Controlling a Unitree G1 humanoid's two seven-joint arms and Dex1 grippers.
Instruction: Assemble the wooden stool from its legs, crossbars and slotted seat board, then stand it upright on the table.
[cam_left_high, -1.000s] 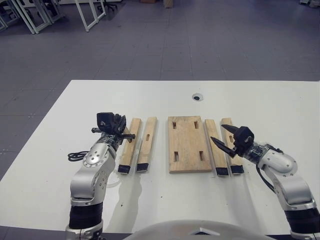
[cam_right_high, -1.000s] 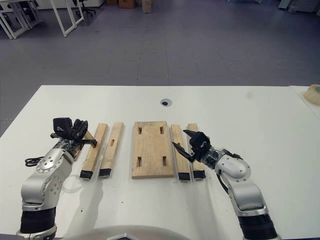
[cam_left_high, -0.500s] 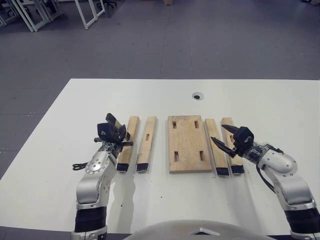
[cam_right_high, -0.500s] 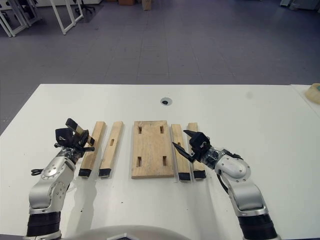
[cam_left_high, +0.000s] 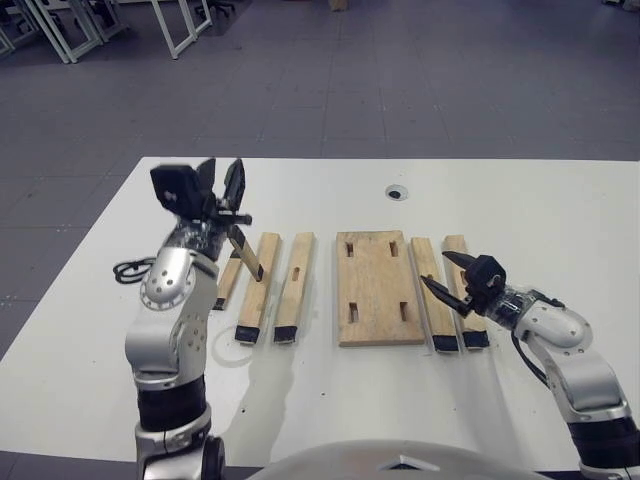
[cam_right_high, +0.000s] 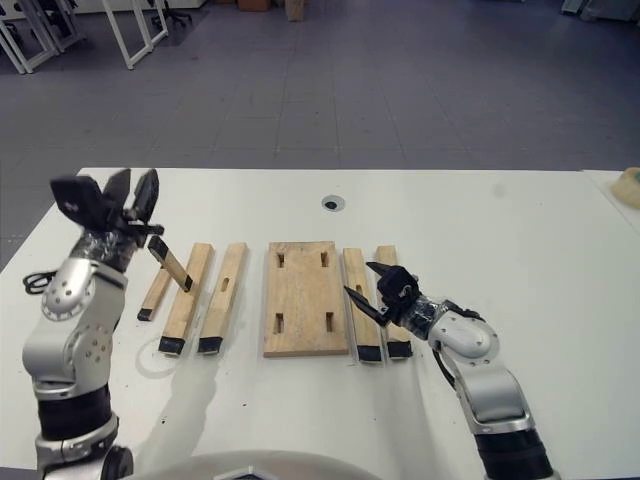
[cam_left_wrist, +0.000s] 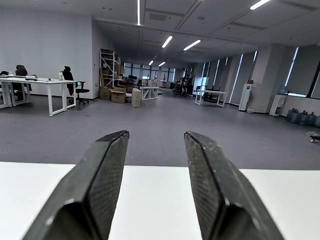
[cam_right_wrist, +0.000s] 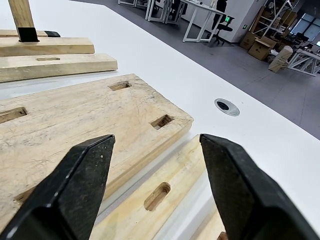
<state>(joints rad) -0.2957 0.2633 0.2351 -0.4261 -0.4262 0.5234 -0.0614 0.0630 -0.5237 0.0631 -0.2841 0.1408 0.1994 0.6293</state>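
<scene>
While the seat board (cam_left_high: 375, 288) lies flat on the table (cam_left_high: 560, 215) between the left legs (cam_left_high: 292, 285) and right legs (cam_left_high: 437, 318), my right gripper (cam_left_high: 434, 268) hovers spread wide over the right legs. My left gripper (cam_left_high: 220, 183) sits high, fingers apart and empty, with a crossbar (cam_left_high: 246, 254) tilted just below it.
</scene>
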